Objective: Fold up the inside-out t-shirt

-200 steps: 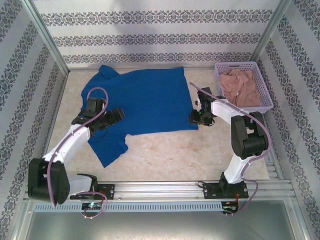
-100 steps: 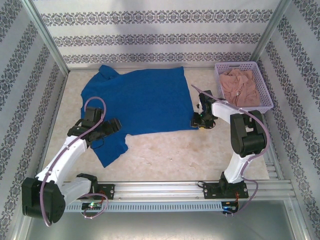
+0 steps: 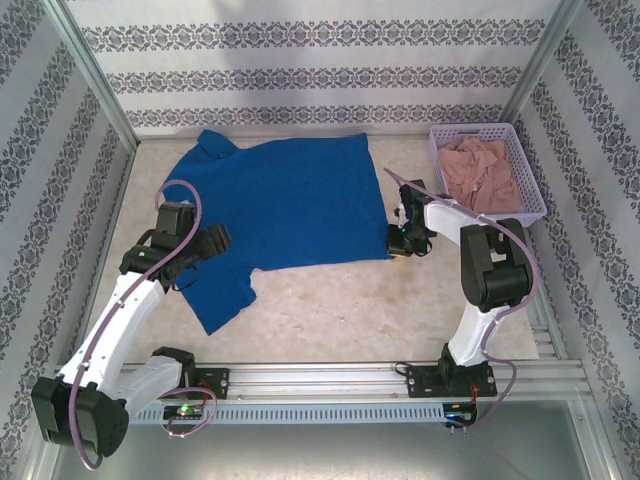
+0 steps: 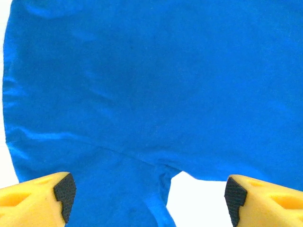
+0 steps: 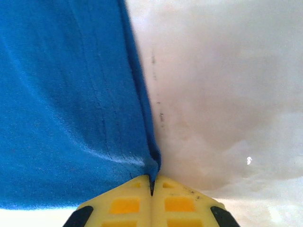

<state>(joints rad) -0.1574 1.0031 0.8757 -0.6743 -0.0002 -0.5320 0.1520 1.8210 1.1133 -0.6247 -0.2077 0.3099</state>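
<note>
Right hand [image 5: 152, 182] is clamping from half-spread onto the inside-out t-shirt [image 3: 290, 205] hem corner, pinching it for folding; left hand [image 4: 149, 194] is hovering spread.

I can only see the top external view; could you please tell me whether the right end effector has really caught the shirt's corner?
Observer: Yes. The right end effector is shut, pinching the edge of the blue t-shirt between its fingertips.
Operator: Thank you. Is the left one gripping anything?
Observer: No. The left end effector is open above the cloth, holding nothing, with the sleeve's underarm notch in view between its fingers.
</note>
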